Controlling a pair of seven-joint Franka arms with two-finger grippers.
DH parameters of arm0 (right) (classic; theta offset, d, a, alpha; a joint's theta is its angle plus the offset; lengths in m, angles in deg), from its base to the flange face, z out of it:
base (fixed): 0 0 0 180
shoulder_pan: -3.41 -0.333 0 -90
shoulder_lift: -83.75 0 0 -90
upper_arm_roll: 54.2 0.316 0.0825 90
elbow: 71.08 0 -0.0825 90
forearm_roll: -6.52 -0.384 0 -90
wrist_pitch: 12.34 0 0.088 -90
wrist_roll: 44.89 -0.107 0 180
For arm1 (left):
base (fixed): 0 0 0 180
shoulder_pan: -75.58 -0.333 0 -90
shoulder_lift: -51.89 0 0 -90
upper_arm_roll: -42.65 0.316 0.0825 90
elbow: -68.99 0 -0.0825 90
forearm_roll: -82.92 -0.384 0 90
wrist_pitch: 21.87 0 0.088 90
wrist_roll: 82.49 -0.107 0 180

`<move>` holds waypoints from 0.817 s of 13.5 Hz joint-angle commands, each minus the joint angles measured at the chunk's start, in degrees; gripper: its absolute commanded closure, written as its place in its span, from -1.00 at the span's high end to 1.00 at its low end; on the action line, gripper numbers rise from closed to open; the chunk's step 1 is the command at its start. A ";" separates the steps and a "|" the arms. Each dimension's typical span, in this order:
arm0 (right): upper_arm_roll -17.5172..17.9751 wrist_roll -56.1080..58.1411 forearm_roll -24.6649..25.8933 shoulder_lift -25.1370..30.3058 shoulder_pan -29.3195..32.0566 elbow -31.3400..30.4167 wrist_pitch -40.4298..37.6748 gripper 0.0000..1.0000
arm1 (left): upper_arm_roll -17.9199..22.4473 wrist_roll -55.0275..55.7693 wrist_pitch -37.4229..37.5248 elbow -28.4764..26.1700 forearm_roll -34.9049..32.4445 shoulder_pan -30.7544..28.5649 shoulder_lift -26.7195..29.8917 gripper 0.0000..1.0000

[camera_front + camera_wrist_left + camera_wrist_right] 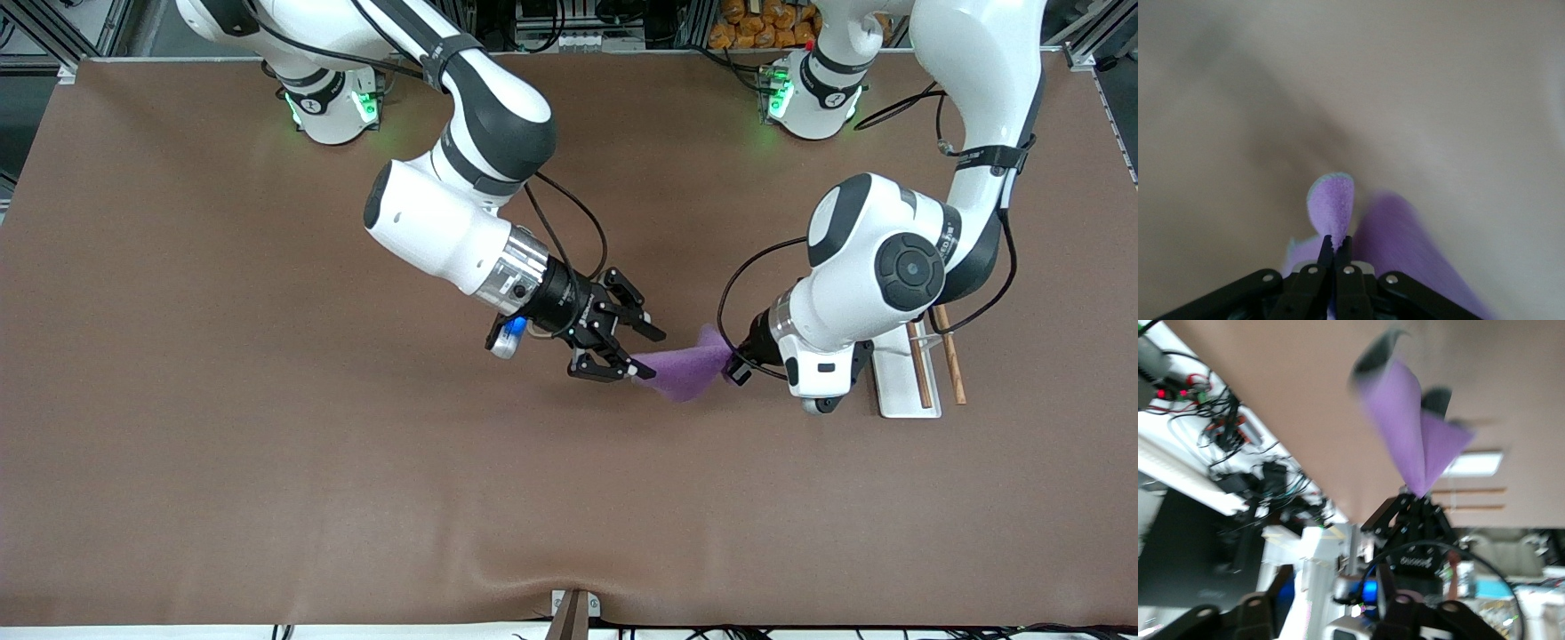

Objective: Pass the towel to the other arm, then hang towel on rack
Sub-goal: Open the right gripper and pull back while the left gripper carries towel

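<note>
The purple towel (685,369) hangs in the air over the middle of the table. My left gripper (736,364) is shut on one end of it. In the left wrist view the jaws (1337,245) pinch a fold of the towel (1335,203). My right gripper (646,351) stands open at the towel's free end, with nothing between its fingers. The right wrist view shows the towel (1411,427) drooping from the left gripper (1418,513), apart from the right gripper's own spread fingers (1284,591). The rack (898,387), with a white base and two brown rods, stands toward the left arm's end, partly hidden by the left arm.
A brown cloth (267,444) covers the table. A clamp (573,613) sits at the table's edge nearest the front camera. Cables and orange packets (765,22) lie off the table by the arm bases.
</note>
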 commanded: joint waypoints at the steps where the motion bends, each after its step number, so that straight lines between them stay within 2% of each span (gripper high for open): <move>1: -0.07 -1.00 3.83 0.67 2.36 1.65 -11.54 1.00 | 0.16 -3.17 5.78 -1.09 -4.95 -0.89 1.53 -1.00; 4: 0.19 -0.82 3.57 1.90 6.23 1.74 -20.79 1.00 | -0.02 -7.47 10.79 -1.53 -5.67 -3.52 2.41 -1.00; 6: 0.81 -0.56 3.05 1.99 9.82 4.01 -26.59 1.00 | 0.16 -11.16 14.74 -1.71 -5.76 -4.92 3.20 -1.00; 9: 0.98 -0.56 1.55 1.91 12.73 7.27 -26.79 1.00 | 0.07 -16.79 20.02 -2.50 -14.17 -7.04 3.03 -1.00; 11: 0.90 -0.73 -3.00 1.91 13.62 7.45 -26.79 1.00 | 0.07 -21.18 20.73 -2.93 -16.47 -9.84 3.03 -1.00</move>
